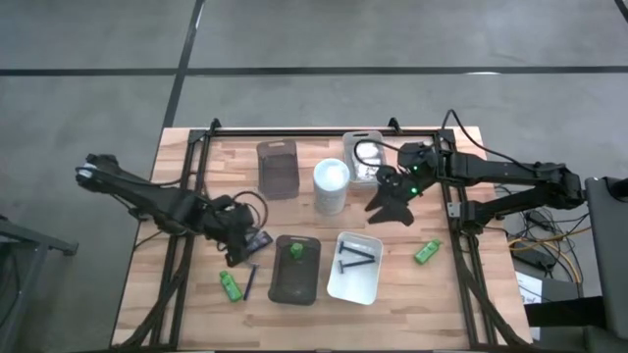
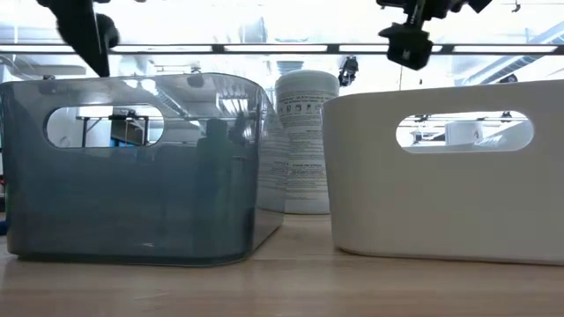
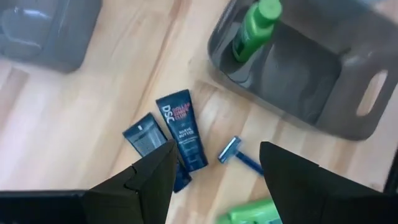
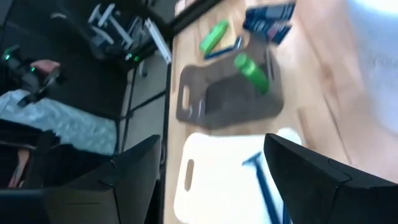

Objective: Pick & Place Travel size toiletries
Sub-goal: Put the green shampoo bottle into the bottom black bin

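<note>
Toiletries lie scattered over the wooden table (image 1: pixel 196 314), and I count them as best I can. Three green bottles: one (image 1: pixel 294 252) stands inside the grey tray (image 1: pixel 295 284) near the front, one (image 1: pixel 230 285) lies loose on the wood to the left of that tray, one (image 1: pixel 427 253) lies near the table's right edge. Two dark navy tubes (image 3: pixel 184 130) lie side by side under the left gripper (image 1: pixel 238 247), and a slim blue razor (image 3: pixel 239 155) lies just beside them, close to the grey tray's wall. Two more razors lie in the white tray (image 1: pixel 355 284). A second grey tray (image 1: pixel 278 168) sits at the back, a clear tray (image 1: pixel 365 157) beside it, with a tall white cylinder (image 1: pixel 332 186) between them.

The left gripper hangs over the tubes, fingers spread wide, holding nothing. The right gripper (image 1: pixel 391 204) hovers above bare wood between the cylinder and the white tray, jaws apart and empty.

Open room lies along the front-left corner and the front-right corner beyond the loose bottle.
</note>
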{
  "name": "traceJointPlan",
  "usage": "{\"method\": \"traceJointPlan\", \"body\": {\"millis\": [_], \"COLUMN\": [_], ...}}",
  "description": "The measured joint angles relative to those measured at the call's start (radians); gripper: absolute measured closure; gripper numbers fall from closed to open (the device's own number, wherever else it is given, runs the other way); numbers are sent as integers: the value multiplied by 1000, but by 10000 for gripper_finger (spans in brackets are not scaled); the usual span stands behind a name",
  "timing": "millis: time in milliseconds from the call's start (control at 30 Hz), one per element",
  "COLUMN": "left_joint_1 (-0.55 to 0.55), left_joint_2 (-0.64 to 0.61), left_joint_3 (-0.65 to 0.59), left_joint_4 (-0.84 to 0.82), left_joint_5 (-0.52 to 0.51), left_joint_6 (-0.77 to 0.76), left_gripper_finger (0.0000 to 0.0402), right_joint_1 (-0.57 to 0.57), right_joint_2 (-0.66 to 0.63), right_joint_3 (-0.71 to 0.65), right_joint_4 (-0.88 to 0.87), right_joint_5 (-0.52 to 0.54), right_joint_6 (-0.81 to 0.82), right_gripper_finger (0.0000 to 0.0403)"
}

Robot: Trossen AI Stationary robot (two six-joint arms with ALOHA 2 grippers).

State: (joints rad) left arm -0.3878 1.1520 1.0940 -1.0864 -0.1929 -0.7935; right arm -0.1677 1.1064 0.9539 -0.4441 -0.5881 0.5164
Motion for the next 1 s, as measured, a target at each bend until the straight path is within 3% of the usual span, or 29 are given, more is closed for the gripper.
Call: {"method": "traceJointPlan", "body": {"millis": [167, 367, 733, 900, 1000], "left_joint_1": [-32, -34, -25, 8, 33], "left_joint_2": [-88, -154, -210, -267, -304], "left_joint_3": [-97, -228, -476, -675, -772], "left_joint_4": [174, 524, 1183, 1649, 1806], "left_joint_5": [-83, -171, -270, -244, -191], "left_joint_6": [-104, -51, 137, 170, 133], "left_gripper_finger": [169, 170, 170, 170, 172], "right_joint_1": [0, 1, 50, 119, 177], "right_joint_2": [-30, -100, -211, -217, -216], "right_joint_3": [0, -6, -17, -38, -61], "right_joint_4": [-128, -317, -660, -704, -706], "right_joint_5": [-13, 10, 161, 205, 229], "right_joint_6": [0, 77, 439, 652, 777], "right_gripper_finger": [113, 110, 148, 160, 164]}}
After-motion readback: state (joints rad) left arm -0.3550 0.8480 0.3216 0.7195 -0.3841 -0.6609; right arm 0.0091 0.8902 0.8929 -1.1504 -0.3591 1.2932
